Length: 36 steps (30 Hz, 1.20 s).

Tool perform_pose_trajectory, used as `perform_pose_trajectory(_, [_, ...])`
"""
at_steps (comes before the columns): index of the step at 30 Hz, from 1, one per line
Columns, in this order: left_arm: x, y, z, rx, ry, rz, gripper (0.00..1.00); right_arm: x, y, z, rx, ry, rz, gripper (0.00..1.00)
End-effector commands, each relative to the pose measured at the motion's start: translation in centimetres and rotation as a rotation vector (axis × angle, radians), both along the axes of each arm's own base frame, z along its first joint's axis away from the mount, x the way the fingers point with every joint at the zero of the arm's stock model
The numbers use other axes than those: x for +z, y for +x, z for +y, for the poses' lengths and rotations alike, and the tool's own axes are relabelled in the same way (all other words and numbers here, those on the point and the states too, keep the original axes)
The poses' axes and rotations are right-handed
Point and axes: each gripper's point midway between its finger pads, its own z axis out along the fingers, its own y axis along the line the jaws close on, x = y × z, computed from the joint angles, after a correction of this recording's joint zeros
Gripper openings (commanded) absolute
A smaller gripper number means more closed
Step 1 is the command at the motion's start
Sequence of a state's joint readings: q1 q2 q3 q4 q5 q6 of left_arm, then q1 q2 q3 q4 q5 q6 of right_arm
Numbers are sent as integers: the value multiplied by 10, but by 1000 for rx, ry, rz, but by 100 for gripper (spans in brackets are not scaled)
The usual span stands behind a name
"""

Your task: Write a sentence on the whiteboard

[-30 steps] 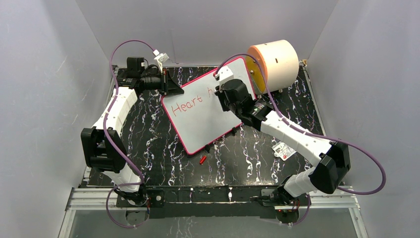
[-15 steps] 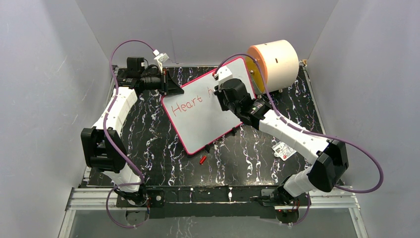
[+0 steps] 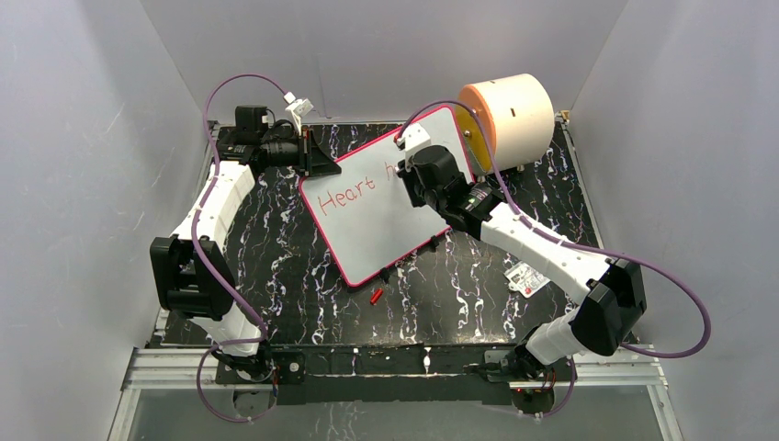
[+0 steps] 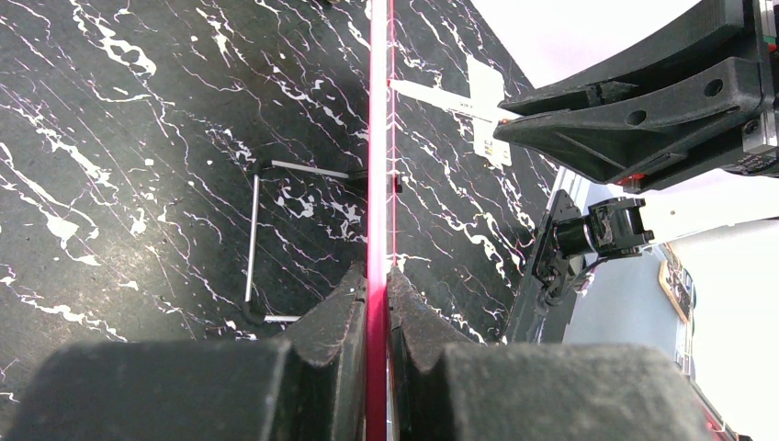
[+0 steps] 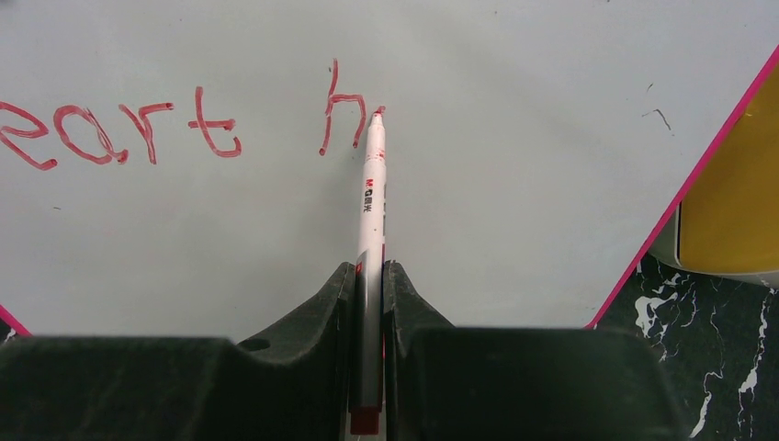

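top view, whiteboard (image 3: 386, 220): lies slantwise on the middle of the black marbled counter (image 3: 303, 285), its far right corner just in front of the cylinder (image 3: 514, 115).
top view, sentence (image 3: 347, 196): red lettering, "heart" with a capital h, then a small "h"; the rest of the board is blank.
top view, left claw (image 3: 321, 158): at the board's far left corner, on the pink-red rim.
top view, right claw (image 3: 409, 179): over the board's far half, just beside the small "h"; its fingers are hidden under the wrist.
top view, red cap (image 3: 375, 296): loose on the counter, just off the board's near corner.
left wrist view, left claw: closed down on the whiteboard rim, which runs edge-on straight up between the two fingers.
left wrist view, wire stand (image 4: 254, 239): thin metal frame on the counter, left of the rim.
right wrist view, right claw: clamped tight on a white marker (image 5: 370, 202), the barrel pinched between both fingers.
right wrist view, marker tip: touches the board just to the right of the small "h".
right wrist view, cylinder: its yellow face shows past the board's right edge.
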<state>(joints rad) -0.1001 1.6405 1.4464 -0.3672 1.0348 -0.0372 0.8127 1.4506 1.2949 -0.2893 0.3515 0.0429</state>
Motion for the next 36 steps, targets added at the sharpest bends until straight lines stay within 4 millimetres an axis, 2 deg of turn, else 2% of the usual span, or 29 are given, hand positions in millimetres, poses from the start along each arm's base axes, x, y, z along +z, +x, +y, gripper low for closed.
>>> perform_pose_trajectory(1, [-10, -17, -4, -26, 3, 70, 0, 9, -1, 5, 21, 28, 4, 0])
perform_pose_trajectory(15, [-10, -17, -4, -27, 3, 70, 0, -2, -4, -7, -10, -25, 28, 0])
perform_pose_trajectory(36, [-9, -18, -4, -31, -1, 72, 0, 11, 12, -9, -72, 22, -49, 0])
